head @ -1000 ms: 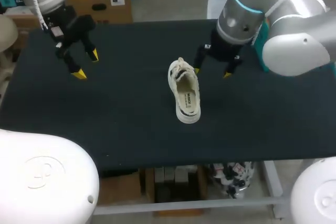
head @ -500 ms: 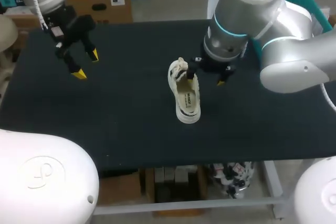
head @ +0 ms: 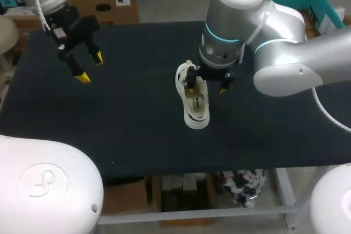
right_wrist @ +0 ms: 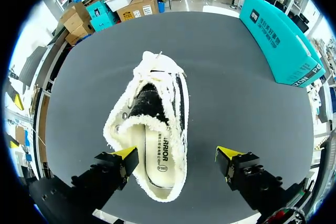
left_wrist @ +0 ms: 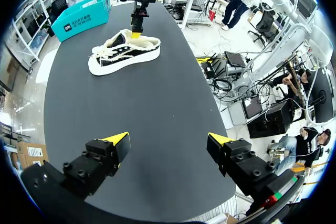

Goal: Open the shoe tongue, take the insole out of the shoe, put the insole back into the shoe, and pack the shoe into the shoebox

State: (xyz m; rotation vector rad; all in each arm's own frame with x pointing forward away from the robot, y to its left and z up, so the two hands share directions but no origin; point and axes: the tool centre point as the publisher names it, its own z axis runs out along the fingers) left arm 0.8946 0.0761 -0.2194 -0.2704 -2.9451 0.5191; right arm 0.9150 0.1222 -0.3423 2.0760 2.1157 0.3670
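Two hands, both empty. The right hand (head: 207, 87) hangs wide open over the heel end of the shoe (head: 193, 98), which lies mid-tabletop (head: 126, 130). The left hand (head: 90, 67) hovers spread open, well apart from it.

The step in hand looks to be lifting the shoe by its heel collar. The right hand should lower toward the heel, pinch only the collar's edge and draw it up gently.

The right wrist view looks straight down onto the insole (right_wrist: 153, 148). Only the left wrist view shows the shoe side-on, with a teal box (left_wrist: 81, 17) beyond it.
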